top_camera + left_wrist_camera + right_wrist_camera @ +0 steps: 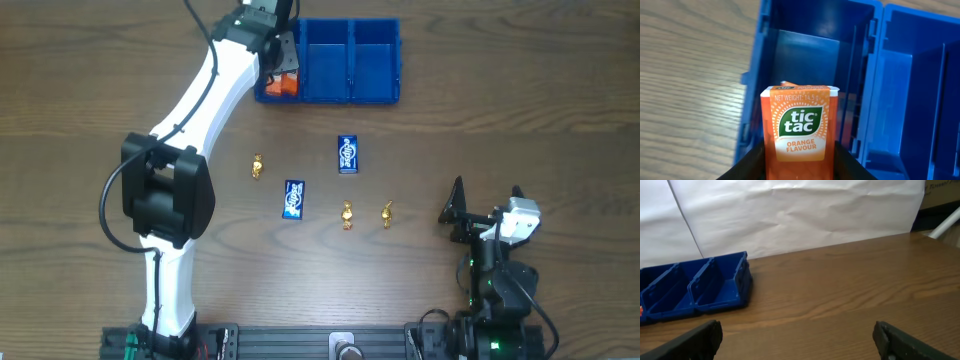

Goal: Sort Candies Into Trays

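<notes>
At blue tray, leftmost compartment: orange candy box in left jaws.

I see a blue tray with three slots side by side at the far side of the table. An orange candy box stands upright, pinched in my left gripper, over the tray's left end slot. Two blue packs lie flat on the table: one blue pack nearer the tray, the other blue pack farther from it. One small gold candy lies left of them. A second gold candy and a third gold candy lie close together to the right.
</notes>
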{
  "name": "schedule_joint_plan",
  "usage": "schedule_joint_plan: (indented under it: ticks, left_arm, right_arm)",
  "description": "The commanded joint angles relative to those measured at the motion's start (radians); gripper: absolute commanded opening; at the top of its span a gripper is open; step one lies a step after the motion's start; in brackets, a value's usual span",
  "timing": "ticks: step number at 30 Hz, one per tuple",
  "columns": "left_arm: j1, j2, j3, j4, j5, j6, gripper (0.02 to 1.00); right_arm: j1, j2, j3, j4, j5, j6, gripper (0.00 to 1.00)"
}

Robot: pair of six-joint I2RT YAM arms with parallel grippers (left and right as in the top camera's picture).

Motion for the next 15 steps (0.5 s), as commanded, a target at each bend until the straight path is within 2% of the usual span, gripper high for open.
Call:
schedule_joint_plan:
  ticks: [1,4,5,6,8,12,15]
  left_arm:
    - [0.003,0.014,-0.008,0.003,0.026,0.03,0.384]
    - [0.003,0.014,-0.008,0.002,0.026,0.03,0.575]
    - [0.003,0.014,-0.008,0.002,0.026,0.03,0.709]
    - [0.006,0.014,-0.008,0.002,0.025,0.029,0.787]
    - [0.014,0.0,-0.008,-0.005,0.023,0.027,0.89]
    - [0.018,-0.171,-0.065,-0.002,-0.041,0.021,0.917]
    - [0.016,-0.434,-0.226,0.064,-0.121,0.024,0.939]
  right_arm:
    - [0.011,-0.007,-0.002,-0.003,0.006,-0.013,0.998]
    - [0.011,-0.007,-0.002,-0.003,0.006,-0.013,0.998]
    - [0.011,-0.007,-0.002,-0.003,0.006,-0.013,0.998]
    - [0.011,-0.007,-0.002,-0.003,0.006,-0.013,0.998]
    - [0.011,-0.007,-0.002,-0.003,0.006,-0.013,0.998]
    - [0.011,-0.007,-0.002,-0.003,0.006,-0.013,0.998]
    - [0.011,-0.007,-0.002,-0.003,0.006,-0.013,0.998]
